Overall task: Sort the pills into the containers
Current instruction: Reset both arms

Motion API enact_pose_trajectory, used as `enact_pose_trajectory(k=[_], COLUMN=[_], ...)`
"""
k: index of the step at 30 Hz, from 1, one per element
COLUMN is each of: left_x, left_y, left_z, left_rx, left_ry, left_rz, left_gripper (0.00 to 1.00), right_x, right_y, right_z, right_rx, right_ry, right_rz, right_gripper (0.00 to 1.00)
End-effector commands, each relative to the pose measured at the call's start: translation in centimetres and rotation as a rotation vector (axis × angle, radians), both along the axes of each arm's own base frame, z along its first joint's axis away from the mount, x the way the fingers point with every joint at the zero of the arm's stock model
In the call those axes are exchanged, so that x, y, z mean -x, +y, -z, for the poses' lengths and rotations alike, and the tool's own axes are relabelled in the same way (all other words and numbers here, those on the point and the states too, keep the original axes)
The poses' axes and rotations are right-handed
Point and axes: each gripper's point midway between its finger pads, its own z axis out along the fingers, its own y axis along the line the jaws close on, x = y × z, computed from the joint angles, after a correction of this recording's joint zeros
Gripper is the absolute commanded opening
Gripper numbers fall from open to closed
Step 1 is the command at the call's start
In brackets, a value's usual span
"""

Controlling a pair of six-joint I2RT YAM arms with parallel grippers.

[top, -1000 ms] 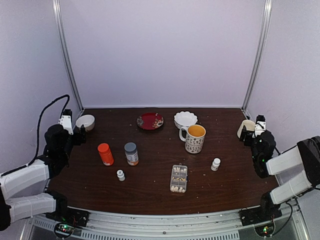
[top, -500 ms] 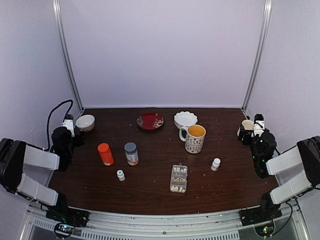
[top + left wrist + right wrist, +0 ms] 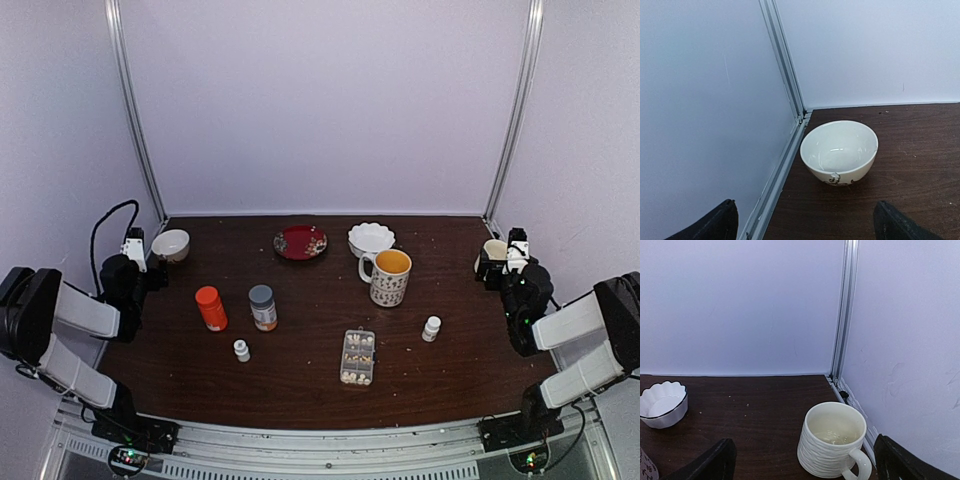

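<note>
Near the front middle of the dark wooden table [image 3: 310,390], a clear rectangular pill box [image 3: 357,357] lies flat with its long side running front to back. Pale pills [image 3: 352,377] show as specks in the cells at its near and far ends, too small to count, and whether the lid is up cannot be told. Both arms sit well apart from the box. At the table's left edge the left gripper [image 3: 155,275] has its jaws spread wide with nothing between them, and it faces a cream bowl [image 3: 839,152] that stands close to the corner rail, clear of the fingertips [image 3: 715,225]. At the right edge the right gripper [image 3: 493,265] is likewise spread wide and empty, pointing at a ribbed cream mug [image 3: 832,446] beside the wall. Left of the box stand an orange bottle [image 3: 211,308], a grey-capped bottle [image 3: 263,307] and a small white bottle [image 3: 241,350]. Another small white bottle [image 3: 431,328] stands to the box's right. Farther back are a patterned mug [image 3: 389,278] with an orange inside, a scalloped white bowl [image 3: 371,238] and a red plate [image 3: 300,242].
</note>
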Motion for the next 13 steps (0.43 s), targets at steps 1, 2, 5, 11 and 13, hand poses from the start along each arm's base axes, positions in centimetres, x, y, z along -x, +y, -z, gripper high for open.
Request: enact_pose_trajectory(k=[1, 2, 5, 11, 13], left_x=[-0.17, -0.18, -0.21, -0.26, -0.19], left_y=[-0.2, -0.2, -0.2, -0.23, -0.2], left_z=[-1.5, -1.58, -1.5, -1.5, -1.54], left_rx=[0.011, 0.011, 0.011, 0.011, 0.012], left_ry=[-0.069, -0.071, -0.068, -0.067, -0.07], left_rz=[0.016, 0.016, 0.016, 0.018, 0.016], left_gripper=[0.98, 0.98, 0.98, 0.98, 0.98], right_x=[0.07, 0.08, 0.09, 0.17, 0.21], right_y=[-0.05, -0.05, -0.05, -0.13, -0.16], right_z=[-0.41, -0.44, -0.44, -0.37, -0.43], right_rx=[-0.001, -0.001, 0.001, 0.0, -0.001], right_ry=[-0.019, -0.02, -0.021, -0.02, -0.023], right_rz=[-0.004, -0.004, -0.004, 0.001, 0.002], right_gripper=[1.0, 1.0, 1.0, 1.0, 1.0])
